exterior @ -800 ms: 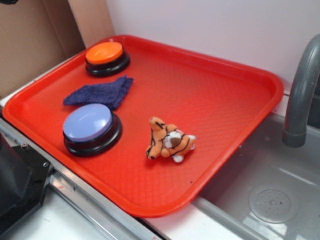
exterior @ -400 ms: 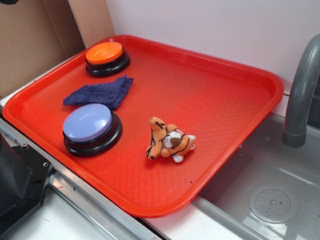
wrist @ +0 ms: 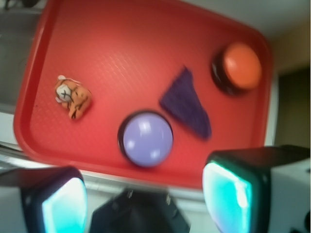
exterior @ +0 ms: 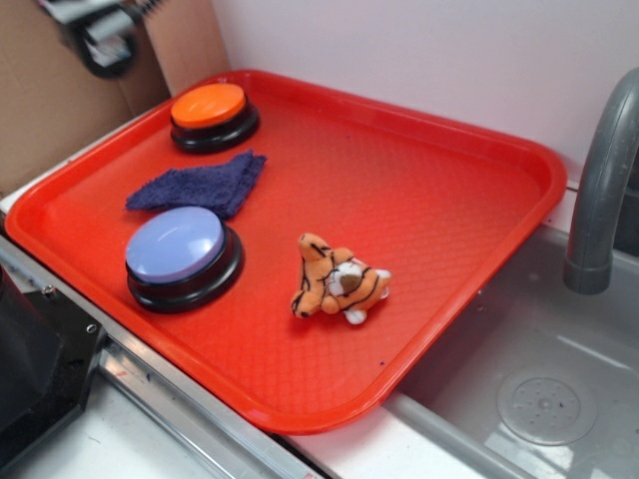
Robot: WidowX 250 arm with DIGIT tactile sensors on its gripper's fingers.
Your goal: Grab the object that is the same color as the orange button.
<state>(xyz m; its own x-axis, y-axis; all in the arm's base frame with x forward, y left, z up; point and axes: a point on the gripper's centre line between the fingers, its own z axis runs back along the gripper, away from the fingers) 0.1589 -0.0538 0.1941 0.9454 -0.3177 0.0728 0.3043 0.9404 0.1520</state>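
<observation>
High over the red plastic tray (exterior: 519, 160), my gripper (wrist: 146, 196), fingers spread, eyes the small striped orange plush tiger (exterior: 339, 282): light, squashy, best pinched across its body.

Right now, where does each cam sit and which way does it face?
Exterior: off the tray's near corner, angled down across it toward the wall; gripper blurred at top left.
Wrist: on the gripper, high, facing down at the tray; both fingers frame the bottom.
Shared: tiger, orange button, purple button, cloth.
</observation>
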